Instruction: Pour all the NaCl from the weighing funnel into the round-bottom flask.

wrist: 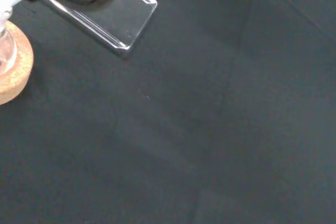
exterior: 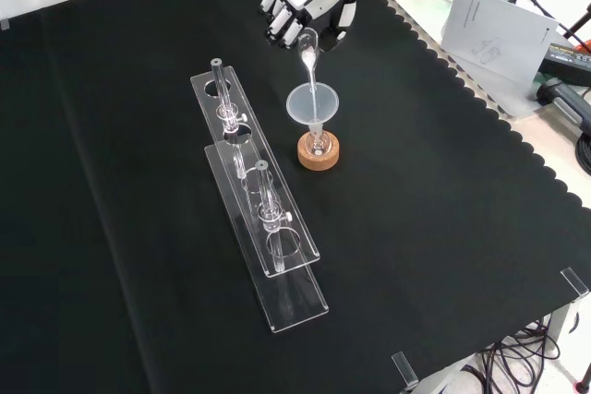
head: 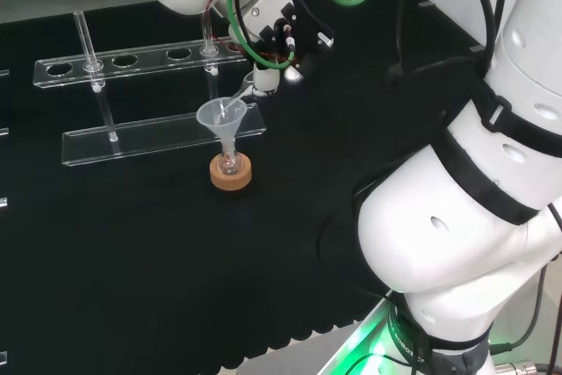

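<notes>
Weighing funnel tipped over the flask's funnel, just below the hand

The clear weighing funnel, pinched in the curled fingers of the hand, hangs steeply tilted, its narrow spout down inside the mouth of a clear conical funnel directly beneath the hand. That funnel sits upright in the neck of a small round-bottom flask, which rests on a cork ring on the black tabletop; what the weighing funnel holds cannot be told.
</notes>
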Motion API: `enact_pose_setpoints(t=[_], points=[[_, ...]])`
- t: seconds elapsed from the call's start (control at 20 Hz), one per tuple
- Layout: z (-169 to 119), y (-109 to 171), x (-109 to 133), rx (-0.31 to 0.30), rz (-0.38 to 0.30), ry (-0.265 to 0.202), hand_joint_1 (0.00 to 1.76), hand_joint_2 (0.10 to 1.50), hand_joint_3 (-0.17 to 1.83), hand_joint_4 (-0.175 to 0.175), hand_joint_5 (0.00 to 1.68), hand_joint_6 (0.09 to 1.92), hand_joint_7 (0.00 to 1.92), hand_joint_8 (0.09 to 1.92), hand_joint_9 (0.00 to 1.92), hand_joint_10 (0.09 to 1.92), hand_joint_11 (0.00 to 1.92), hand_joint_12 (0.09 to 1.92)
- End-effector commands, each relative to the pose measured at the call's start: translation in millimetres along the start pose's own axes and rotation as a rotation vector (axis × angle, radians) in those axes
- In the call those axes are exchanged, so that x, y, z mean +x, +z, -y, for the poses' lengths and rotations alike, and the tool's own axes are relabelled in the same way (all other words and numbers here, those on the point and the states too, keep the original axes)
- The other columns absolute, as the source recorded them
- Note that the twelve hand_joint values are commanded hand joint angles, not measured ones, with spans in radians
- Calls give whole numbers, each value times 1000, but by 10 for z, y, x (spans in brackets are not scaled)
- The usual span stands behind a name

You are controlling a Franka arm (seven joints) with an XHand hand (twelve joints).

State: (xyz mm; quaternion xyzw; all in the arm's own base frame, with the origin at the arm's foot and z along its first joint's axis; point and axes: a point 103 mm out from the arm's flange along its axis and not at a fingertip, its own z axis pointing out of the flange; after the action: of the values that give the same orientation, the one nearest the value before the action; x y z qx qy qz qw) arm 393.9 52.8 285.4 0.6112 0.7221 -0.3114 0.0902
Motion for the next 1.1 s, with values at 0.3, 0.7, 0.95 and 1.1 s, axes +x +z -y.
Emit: enact_pose_setpoints(t=[0.3,0.7,0.95,1.1], points=[[-13,-28,6,6,20,5,1110,708,571,175,1258,668,751,625,1175,203,921,947],[-16,-105,100,7,51,-3,1110,707,572,175,1259,665,751,624,1178,200,920,947],[-26,-21,10,9,51,-4,1111,707,572,175,1260,664,751,624,1180,197,920,947],[-22,-78,86,11,77,0,1111,707,572,175,1260,663,751,624,1181,196,920,947]])
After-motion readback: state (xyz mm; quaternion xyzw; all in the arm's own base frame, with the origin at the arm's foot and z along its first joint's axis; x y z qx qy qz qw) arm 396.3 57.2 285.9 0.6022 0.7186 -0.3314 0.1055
